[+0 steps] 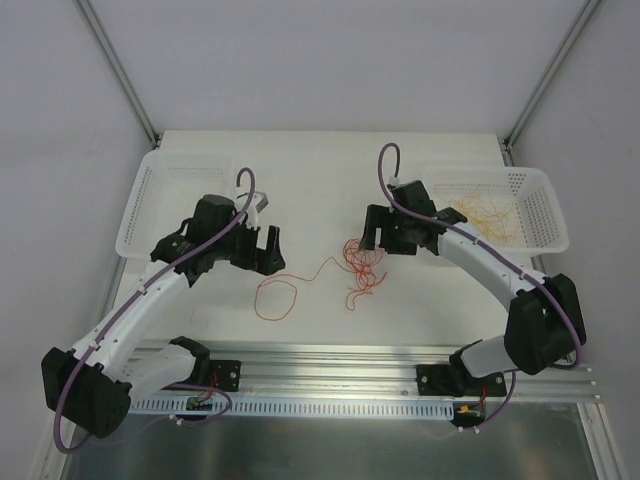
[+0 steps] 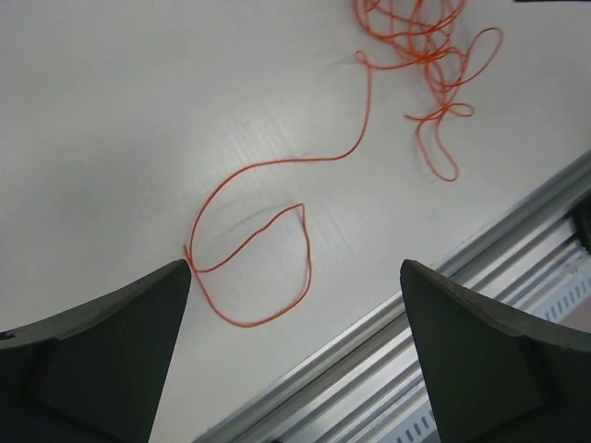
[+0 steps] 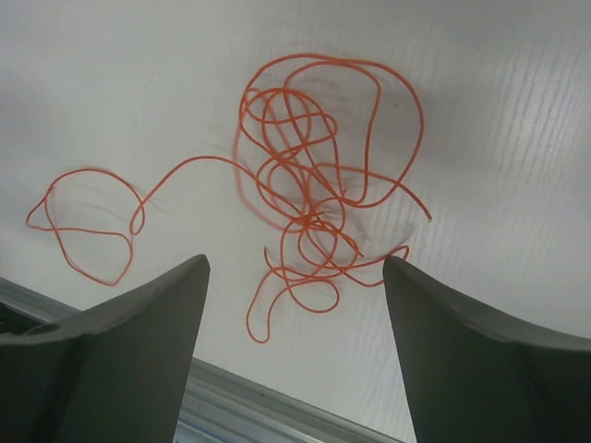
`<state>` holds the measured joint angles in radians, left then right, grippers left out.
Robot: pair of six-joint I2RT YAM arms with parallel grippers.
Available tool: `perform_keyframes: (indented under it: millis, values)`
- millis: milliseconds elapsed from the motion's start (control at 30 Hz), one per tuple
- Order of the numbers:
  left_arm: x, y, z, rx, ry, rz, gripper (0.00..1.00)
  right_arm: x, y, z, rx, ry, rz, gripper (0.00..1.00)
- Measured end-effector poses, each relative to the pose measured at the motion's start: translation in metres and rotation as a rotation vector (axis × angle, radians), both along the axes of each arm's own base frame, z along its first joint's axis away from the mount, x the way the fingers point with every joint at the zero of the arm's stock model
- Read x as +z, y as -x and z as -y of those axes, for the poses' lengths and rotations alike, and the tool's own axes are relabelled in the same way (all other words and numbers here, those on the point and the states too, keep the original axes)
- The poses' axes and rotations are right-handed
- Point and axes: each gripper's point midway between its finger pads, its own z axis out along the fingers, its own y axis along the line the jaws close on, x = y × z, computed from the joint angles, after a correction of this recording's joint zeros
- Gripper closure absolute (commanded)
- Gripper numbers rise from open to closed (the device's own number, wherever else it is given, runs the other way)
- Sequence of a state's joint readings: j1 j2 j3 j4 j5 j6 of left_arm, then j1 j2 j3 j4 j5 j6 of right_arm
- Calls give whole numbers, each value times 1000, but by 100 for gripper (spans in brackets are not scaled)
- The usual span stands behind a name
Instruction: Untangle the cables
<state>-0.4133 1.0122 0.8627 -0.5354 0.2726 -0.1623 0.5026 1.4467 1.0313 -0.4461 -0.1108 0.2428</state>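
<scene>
Cables [image 1: 362, 262] tangled, left gripper [image 2: 295, 266], right gripper [image 3: 295, 260] both spread — pale strands [image 1: 485, 220] in basket [image 1: 545, 238] only from above

A tangle of thin red-orange cables [image 1: 362, 262] lies mid white counter [image 1: 320, 180], one loop trailing left. Behind, two white plastic mesh baskets: left basket [image 1: 135, 215], and right basket [image 1: 545, 205] holding yellow-orange strands [image 1: 485, 218].

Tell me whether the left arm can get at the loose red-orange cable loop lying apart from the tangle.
Probably yes. The left gripper hangs open right over the thin red-orange loop, and nothing lies between them on the white table.
</scene>
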Motion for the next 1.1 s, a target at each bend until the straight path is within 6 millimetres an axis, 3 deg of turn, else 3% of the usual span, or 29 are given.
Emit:
perform_keyframes:
  millis: [133, 200, 267, 433, 567, 667, 700, 733, 800, 833, 1100]
  values:
    - [27, -16, 29, -120, 47, 56, 2, 28, 0, -1, 29, -7, 69, 3]
    - [28, -27, 47, -175, 47, 61, 5, 41, 3, 1, 34, -12, 101, 2]
    - [19, -38, 65, -222, 32, 44, 8, 51, 7, 4, 33, -19, 123, 1]
    - [-32, -53, 102, -309, -36, -66, 15, 57, 17, 10, 25, -28, 153, 2]
    - [-75, -52, 117, -359, -100, -152, 24, 36, 30, 14, 16, -19, 121, 2]
    - [-95, -50, 123, -386, -131, -191, 41, 9, 40, 16, 0, -16, 77, 2]
    - [-99, -51, 125, -391, -136, -195, 49, 1, 43, 16, -5, -12, 62, 2]
    - [-103, -51, 127, -393, -142, -204, 66, -7, 45, 16, -10, -10, 48, 2]
    - [-106, -53, 130, -395, -146, -208, 85, -21, 46, 15, -23, 0, 24, 2]
    - [-107, -55, 130, -395, -146, -203, 100, -27, 45, 13, -27, 4, 15, 2]
    - [-103, -57, 129, -390, -147, -177, 100, -63, 37, -6, 7, 84, -17, 2]
